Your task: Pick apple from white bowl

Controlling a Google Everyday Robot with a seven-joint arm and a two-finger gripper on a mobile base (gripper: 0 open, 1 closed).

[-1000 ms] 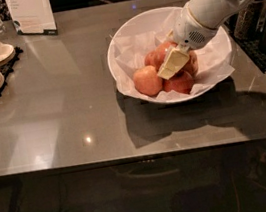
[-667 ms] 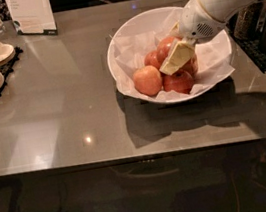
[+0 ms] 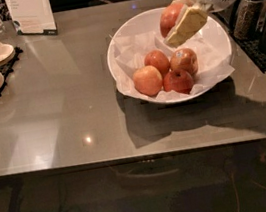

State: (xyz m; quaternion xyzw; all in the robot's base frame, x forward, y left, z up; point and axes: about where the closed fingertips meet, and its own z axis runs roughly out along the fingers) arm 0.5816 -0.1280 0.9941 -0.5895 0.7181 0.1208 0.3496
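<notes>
Visibly above the white bowl (image 3: pixel 112 66), the pincer (image 3: pixel 180 19) is clamped on the apple (image 3: pixel 168 17), apart from four other apples (image 3: pixel 148 80).

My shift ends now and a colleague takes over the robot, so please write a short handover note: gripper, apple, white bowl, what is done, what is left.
Gripper: shut on the apple, above the far right part of the white bowl.
Apple: in the air, off the paper, touching no other fruit.
Bowl: on the table, with four other apples in it.
Done: the grasp, and the apple is out of the bowl.
Left: probably only to carry it clear of the rim with a firm grip.
</notes>
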